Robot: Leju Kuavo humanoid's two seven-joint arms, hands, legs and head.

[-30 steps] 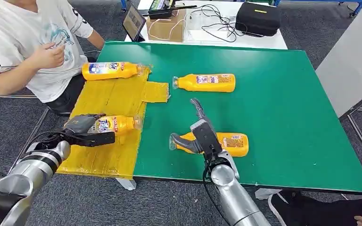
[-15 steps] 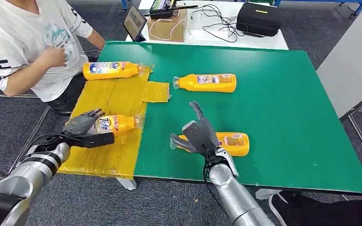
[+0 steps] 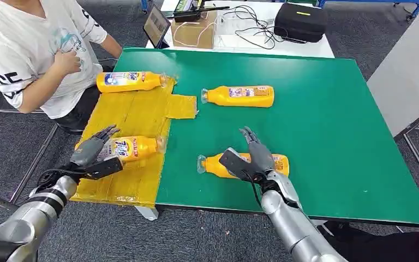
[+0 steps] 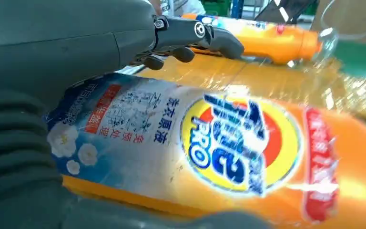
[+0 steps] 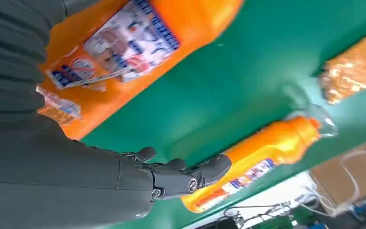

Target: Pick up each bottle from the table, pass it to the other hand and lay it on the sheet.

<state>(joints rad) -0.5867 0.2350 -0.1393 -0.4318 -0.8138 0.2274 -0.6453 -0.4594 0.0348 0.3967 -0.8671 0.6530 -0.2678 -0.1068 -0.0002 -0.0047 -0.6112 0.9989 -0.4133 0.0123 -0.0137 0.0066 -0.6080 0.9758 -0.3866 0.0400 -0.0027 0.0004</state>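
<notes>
A: Over the yellow sheet (image 3: 133, 117) at nine o'clock, the left hand (image 3: 91, 151) hovers with fingers spread, released, beside the orange plastic detergent bottle (image 3: 132, 147).

B: And at five o'clock the right hand (image 3: 251, 159), fingers apart, hovers over another orange bottle (image 3: 277, 164) on the green table (image 3: 327, 120). Probably the pick-up step; next it must clench.

Green matte table top (image 3: 327, 136): plain, uniform colour.
Yellow glossy plastic sheet (image 3: 133, 117) along the table's left edge: translucent, with bright glare streaks.
Four orange plastic bottles with clear caps: one near the front edge (image 3: 218, 165), one mid-table (image 3: 240, 96), two on the sheet (image 3: 128, 81) (image 3: 136, 146). Labels are white and blue; the front sheet bottle's shows a yellow-orange roundel with blue lettering, red band, white flowers (image 4: 228, 143).
Hands (image 3: 90, 150) (image 3: 251, 158): dark grey, possibly black fingers.
</notes>
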